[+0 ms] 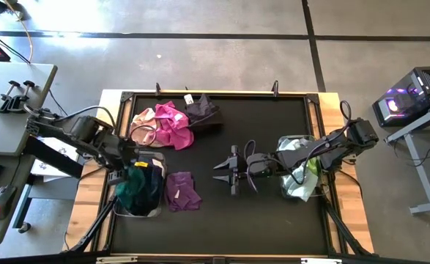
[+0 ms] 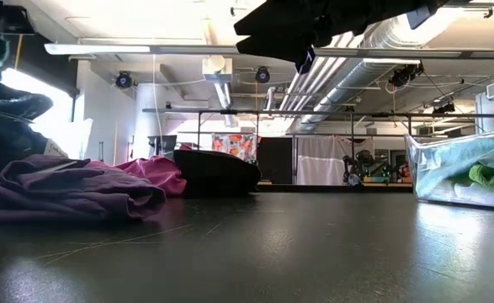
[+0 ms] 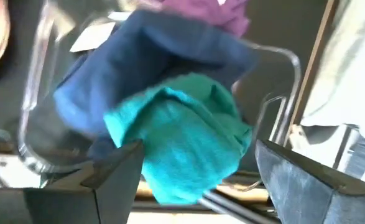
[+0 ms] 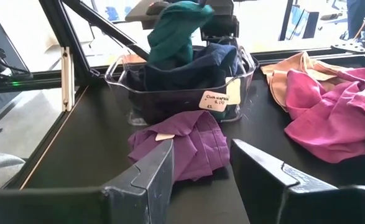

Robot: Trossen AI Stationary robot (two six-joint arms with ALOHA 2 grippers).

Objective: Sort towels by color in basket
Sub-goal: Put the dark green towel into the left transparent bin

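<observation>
Teal towel (image 3: 182, 149): over clear bin (image 1: 152, 209), table's 9 o'clock
Left gripper (image 1: 130, 174): open, not pinching it
Right gripper (image 1: 224, 171): centre, fingers spread, nothing held
Purple towel (image 1: 182, 191): beside bin

The table (image 1: 222, 213) is seen from overhead; the purple towel (image 2: 61, 192) is shared by low and right wrist views.

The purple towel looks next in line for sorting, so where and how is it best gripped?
Likely the raised folds at the middle of the purple towel, pinched from straight above. It lies crumpled and low on the black mat beside the clear basket, so its edges give little to catch. The right gripper is open and empty nearby, facing it.
</observation>
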